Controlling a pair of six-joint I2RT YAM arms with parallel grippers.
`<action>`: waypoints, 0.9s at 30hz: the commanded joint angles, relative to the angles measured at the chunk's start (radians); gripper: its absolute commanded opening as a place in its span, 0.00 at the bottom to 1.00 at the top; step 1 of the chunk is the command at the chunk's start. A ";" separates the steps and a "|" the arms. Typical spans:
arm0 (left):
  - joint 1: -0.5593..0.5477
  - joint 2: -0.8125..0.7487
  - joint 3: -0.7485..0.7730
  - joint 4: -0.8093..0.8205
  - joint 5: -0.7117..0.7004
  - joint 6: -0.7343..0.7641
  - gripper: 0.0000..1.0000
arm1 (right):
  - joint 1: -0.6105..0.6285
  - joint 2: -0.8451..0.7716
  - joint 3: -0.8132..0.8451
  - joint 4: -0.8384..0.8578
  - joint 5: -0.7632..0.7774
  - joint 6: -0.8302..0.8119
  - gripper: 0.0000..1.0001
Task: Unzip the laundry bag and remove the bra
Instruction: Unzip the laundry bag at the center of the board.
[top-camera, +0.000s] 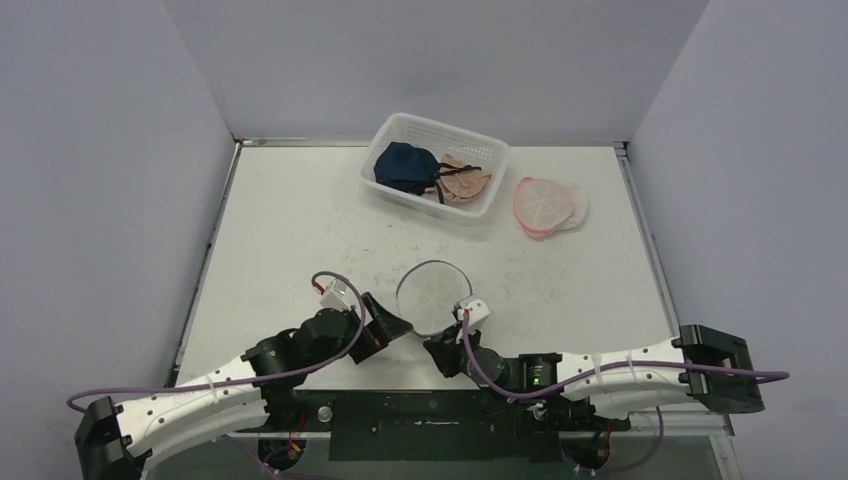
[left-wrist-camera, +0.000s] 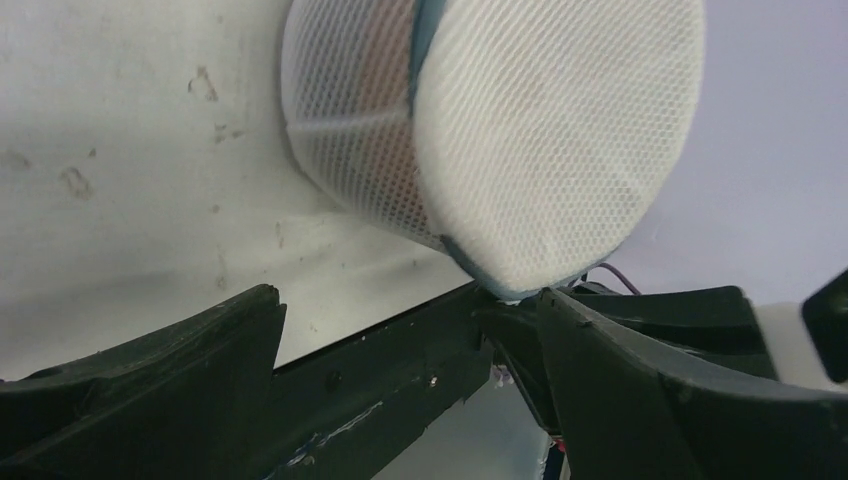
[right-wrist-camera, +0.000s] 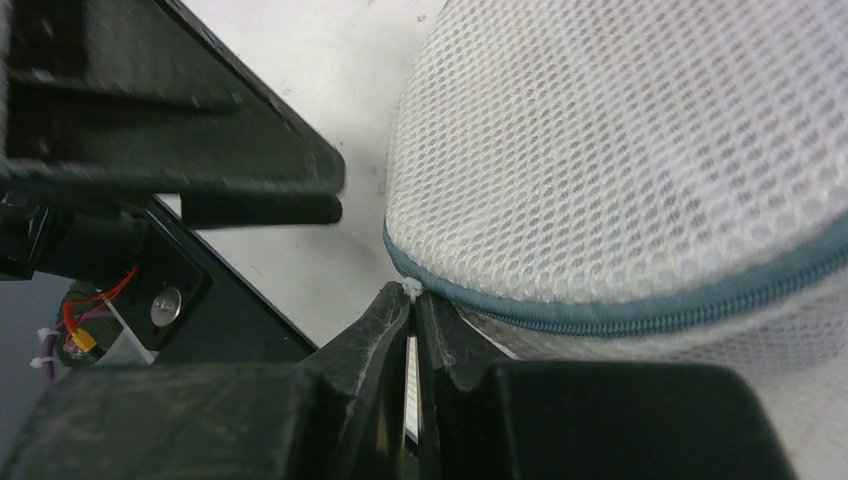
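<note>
Where the right gripper stands: lowest and nearest, at the bag's near-right edge. Its jaws are pressed almost together on a small white pull tab at the end of the zipper.
Left gripper: just beside the bag's near-left edge, jaws wide apart and holding nothing. I cannot tell whether one fingertip brushes the mesh.
Zipper: a grey-blue band running around the bag's rim. It reads as closed along all that shows, with no gap in the mesh.
Laundry bag: a round white mesh pouch on the table, between the two grippers and just beyond them.
Bra: not out. A brownish tint shows through the mesh in the left wrist view, so it is probably inside, though its shape cannot be made out.
Done so far, as I judge it: only the pinch on the tab, so this is the very start of unzipping.
Left to do: bracing the bag, drawing the tab around the rim, parting the opening, then reaching in and lifting the bra clear.
White basket: well beyond the bag at the far side, holding a navy bra and a beige bra.
Pink-edged mesh discs: just right of the basket, likely flattened bags.
</note>
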 joint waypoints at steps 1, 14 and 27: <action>-0.098 0.027 -0.045 0.097 -0.099 -0.140 0.96 | -0.019 0.058 0.063 0.113 -0.070 -0.038 0.05; -0.208 0.170 -0.062 0.367 -0.341 -0.274 0.61 | -0.019 0.050 0.042 0.157 -0.141 -0.062 0.05; -0.207 0.200 -0.068 0.360 -0.390 -0.266 0.01 | -0.009 -0.001 0.031 0.080 -0.074 -0.057 0.05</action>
